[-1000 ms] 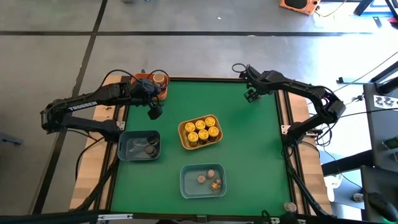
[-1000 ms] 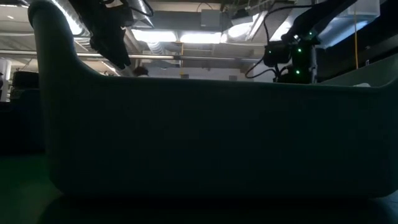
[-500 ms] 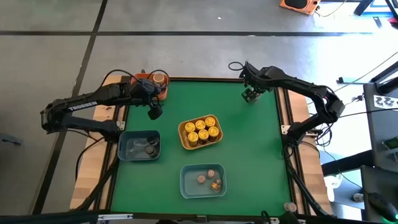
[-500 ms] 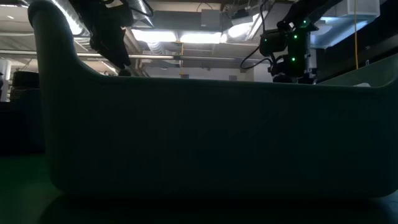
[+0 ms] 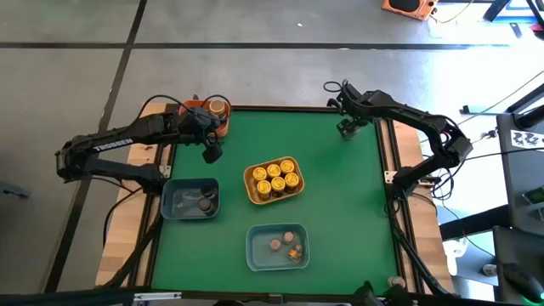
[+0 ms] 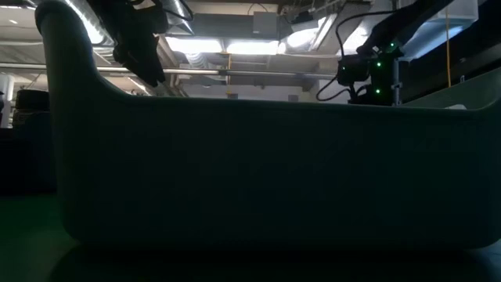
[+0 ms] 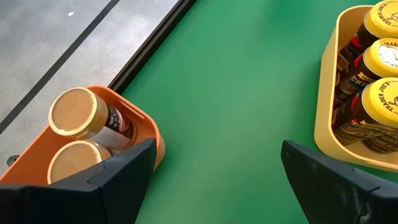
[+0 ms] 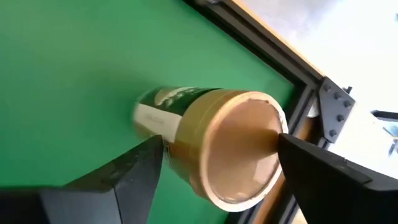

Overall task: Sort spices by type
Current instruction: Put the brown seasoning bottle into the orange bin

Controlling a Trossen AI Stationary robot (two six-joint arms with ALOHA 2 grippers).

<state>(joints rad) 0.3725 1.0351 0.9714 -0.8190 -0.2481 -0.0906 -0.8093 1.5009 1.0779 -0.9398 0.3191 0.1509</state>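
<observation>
My right gripper is near the table's far right corner, open at a tan-lidded spice jar over the green mat. My left gripper hangs open above the mat beside the orange tray, touching nothing. That tray holds two tan-lidded jars. The yellow tray at the table's middle holds several yellow-lidded jars. Dark-lidded jars stand in the left blue tray. The near blue tray holds a few more jars. My right gripper has the jar between its two open fingers at the lid end, one finger on each side. The jar sits tilted between the fingers, its base pointing away over the mat. Whether the base touches the mat, I cannot tell.
In the low view the near blue tray's wall fills the picture and hides the table. The two grippers and the room's ceiling show above it. Bare green mat lies along the table's right side. The table's black frame runs close to that jar.
My right gripper has turned a little at the wrist and shifted slightly toward the table's right edge, staying open at the jar.
</observation>
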